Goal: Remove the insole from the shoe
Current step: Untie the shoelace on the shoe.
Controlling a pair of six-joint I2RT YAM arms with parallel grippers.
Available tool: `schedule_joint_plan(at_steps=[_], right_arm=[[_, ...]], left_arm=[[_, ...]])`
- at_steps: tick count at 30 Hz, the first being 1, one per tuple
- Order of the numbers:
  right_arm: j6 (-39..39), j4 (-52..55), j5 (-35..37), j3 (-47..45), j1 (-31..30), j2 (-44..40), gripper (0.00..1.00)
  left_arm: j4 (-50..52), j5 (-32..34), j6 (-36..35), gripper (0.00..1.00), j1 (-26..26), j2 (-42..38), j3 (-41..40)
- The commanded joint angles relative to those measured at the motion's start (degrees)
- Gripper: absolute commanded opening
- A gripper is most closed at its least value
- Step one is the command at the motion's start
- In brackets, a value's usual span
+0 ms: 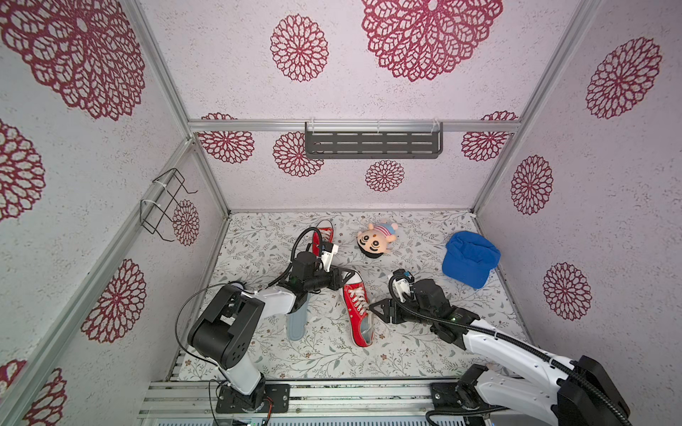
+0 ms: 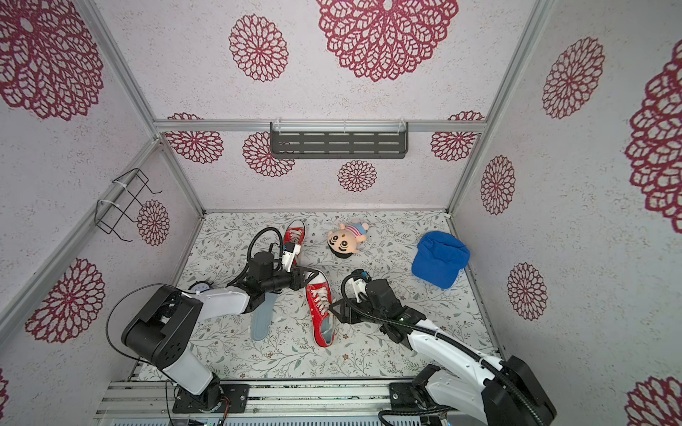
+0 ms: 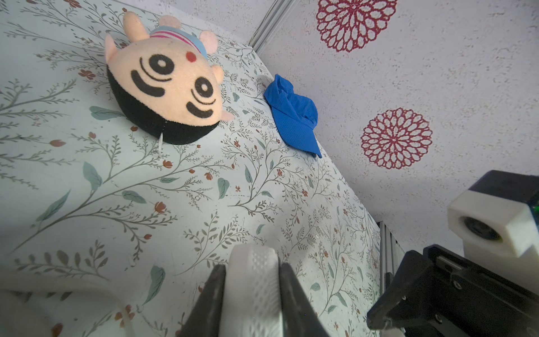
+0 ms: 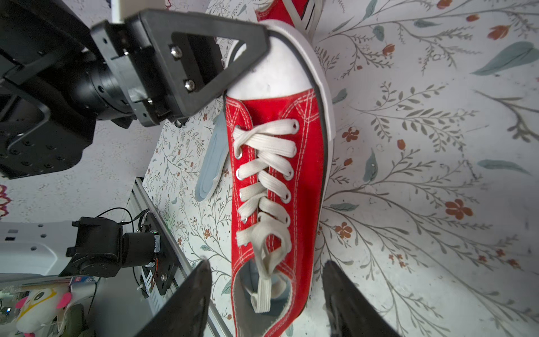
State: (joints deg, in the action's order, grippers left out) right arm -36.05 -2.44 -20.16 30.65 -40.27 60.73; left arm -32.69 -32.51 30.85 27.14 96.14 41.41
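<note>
My left gripper point(image 3: 252, 291): matt black plastic fingers, slightly grainy.
Shoe point(image 4: 277, 175): red woven canvas with white stitching. The toe cap is smooth white rubber, a bit scuffed, and the bumper is finely embossed. Laces are flat cloth, eyelets small and shiny metal.
Insole point(image 1: 296, 324): pale grey-blue, matt, looks like foam.
Table cover point(image 3: 180, 221): smooth printed sheet with a faint sheen.
Cap point(image 3: 294, 116): blue perforated cloth.
Plush toy point(image 3: 166, 87): short fuzzy pile.
Walls point(image 1: 332, 99): rough, pebbly, matt.
Frame rails point(image 1: 251, 126): brushed metal.

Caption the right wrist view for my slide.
Open right gripper poised by the opening of the red sneaker; left gripper clamps its toe, a pale insole lying alongside.
</note>
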Motion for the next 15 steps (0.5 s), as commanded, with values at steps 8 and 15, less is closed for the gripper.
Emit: schedule_joint_plan(at_steps=[8,15], right_arm=[[-2.4,14.0,-3.6,7.0,0.0,-5.8,0.51],[-11.8,13.3,1.0,4.7,-7.4,-2.8,0.45]], left_arm=[[0.5,3.2,-3.3,0.0,1.3,-2.6,1.1],[4.2,7.8,-3.4,0.0,1.8,-5.5,0.7]])
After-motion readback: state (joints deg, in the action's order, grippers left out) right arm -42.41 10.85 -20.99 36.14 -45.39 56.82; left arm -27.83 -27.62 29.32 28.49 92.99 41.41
